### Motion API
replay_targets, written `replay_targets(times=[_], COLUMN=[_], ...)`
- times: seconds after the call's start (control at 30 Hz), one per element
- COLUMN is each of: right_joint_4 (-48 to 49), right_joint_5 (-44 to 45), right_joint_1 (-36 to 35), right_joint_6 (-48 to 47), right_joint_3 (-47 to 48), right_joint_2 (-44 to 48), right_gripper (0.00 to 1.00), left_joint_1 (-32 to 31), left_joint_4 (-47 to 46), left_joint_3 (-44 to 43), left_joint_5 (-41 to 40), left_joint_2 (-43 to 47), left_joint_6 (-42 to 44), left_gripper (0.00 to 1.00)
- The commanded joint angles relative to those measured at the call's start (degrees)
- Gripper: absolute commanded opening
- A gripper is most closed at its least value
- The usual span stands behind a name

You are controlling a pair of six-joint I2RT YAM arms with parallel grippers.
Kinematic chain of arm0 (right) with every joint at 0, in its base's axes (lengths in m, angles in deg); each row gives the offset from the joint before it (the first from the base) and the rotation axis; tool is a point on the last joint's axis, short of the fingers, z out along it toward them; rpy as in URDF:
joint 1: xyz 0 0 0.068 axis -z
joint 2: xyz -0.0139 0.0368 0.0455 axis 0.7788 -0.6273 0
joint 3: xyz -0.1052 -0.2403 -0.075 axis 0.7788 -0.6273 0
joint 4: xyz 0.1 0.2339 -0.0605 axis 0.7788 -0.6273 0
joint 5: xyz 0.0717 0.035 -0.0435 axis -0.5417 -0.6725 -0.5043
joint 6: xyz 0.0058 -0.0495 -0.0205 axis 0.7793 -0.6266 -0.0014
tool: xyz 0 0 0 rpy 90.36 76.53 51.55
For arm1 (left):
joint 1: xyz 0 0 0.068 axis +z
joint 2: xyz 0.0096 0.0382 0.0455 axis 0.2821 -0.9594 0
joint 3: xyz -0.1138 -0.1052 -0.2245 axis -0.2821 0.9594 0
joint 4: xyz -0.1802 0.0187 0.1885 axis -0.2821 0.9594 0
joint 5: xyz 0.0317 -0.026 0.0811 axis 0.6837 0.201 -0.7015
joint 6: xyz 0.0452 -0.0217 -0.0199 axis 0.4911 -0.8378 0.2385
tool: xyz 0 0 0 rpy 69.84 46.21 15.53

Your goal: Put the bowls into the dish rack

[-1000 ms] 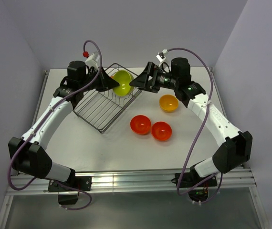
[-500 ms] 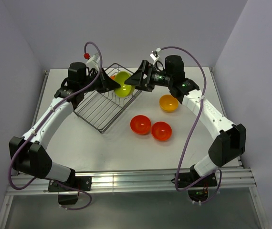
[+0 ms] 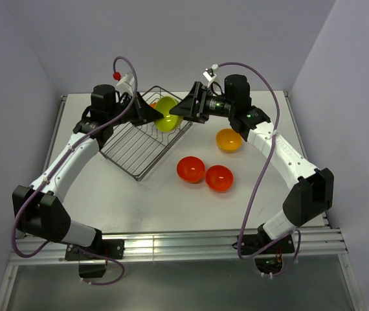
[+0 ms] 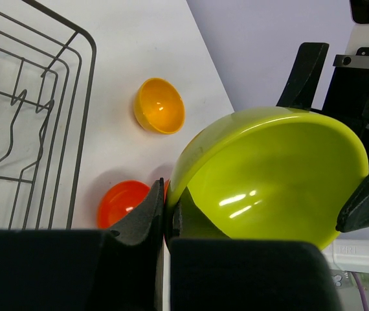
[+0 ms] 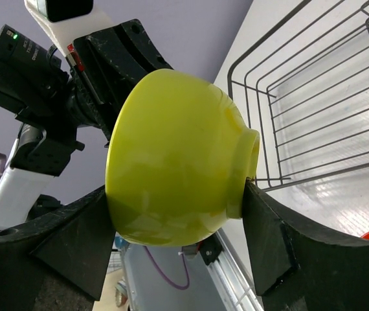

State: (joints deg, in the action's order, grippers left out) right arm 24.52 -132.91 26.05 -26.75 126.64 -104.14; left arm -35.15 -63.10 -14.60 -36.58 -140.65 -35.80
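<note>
Left fingers (image 4: pixel 139 223) pinch lime bowl (image 4: pixel 275 181) rim; right fingers (image 5: pixel 268 227) straddle it, grip unclear. If we release early, it drops.

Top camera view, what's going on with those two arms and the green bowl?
The left tool pinches the lime green bowl by its rim, over the far end of the dish rack. The right tool straddles the bowl; whether it grips is unclear. Three other bowls sit on the table beside the rack.
</note>
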Motion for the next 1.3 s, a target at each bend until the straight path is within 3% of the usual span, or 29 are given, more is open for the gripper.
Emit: replay_targets(times=[0.0,0.1,0.13,0.23,0.4,0.77,0.83,0.93,1.27], right_joint_4=[5.6,5.9,6.0,5.4,3.1,-2.7,-3.3,-6.2,-19.4], right_joint_5=[-3.6,-3.8,-3.8,-3.8,-2.2,2.1,3.4,5.9,18.9], right_joint_1=[-0.6,-0.5,-0.5,-0.5,-0.5,-0.4,-0.3,0.2,0.1], right_joint_6=[1.5,1.2,0.9,-0.4,-3.6,-12.2,-14.3,-19.7,-41.1], right_joint_3=[0.5,0.6,0.6,1.5,3.5,7.8,8.7,12.1,27.6], right_joint_2=[1.0,1.0,1.1,0.9,1.6,0.4,-0.3,-2.7,-14.2], right_gripper=[0.56,0.36,0.21,0.0,0.0,0.0,0.0,0.0,0.0], left_joint_1=[-0.3,-0.3,-0.3,-0.3,-0.1,2.4,3.6,5.9,9.1], left_joint_4=[-3.8,-3.9,-3.9,-3.1,-1.4,1.7,1.7,1.7,2.2], left_joint_3=[0.3,0.6,0.7,0.5,0.0,0.5,1.2,2.2,3.1], left_joint_5=[2.9,3.3,3.3,3.4,4.5,5.0,5.2,5.6,3.4], left_joint_2=[1.8,1.9,1.9,1.7,1.6,3.3,4.0,5.6,10.1], left_joint_6=[-0.7,-0.7,-0.7,-0.3,0.7,2.5,2.3,2.3,2.3], left_gripper=[0.0,0.09,0.12,0.26,0.44,0.74,0.9,1.0,1.0])
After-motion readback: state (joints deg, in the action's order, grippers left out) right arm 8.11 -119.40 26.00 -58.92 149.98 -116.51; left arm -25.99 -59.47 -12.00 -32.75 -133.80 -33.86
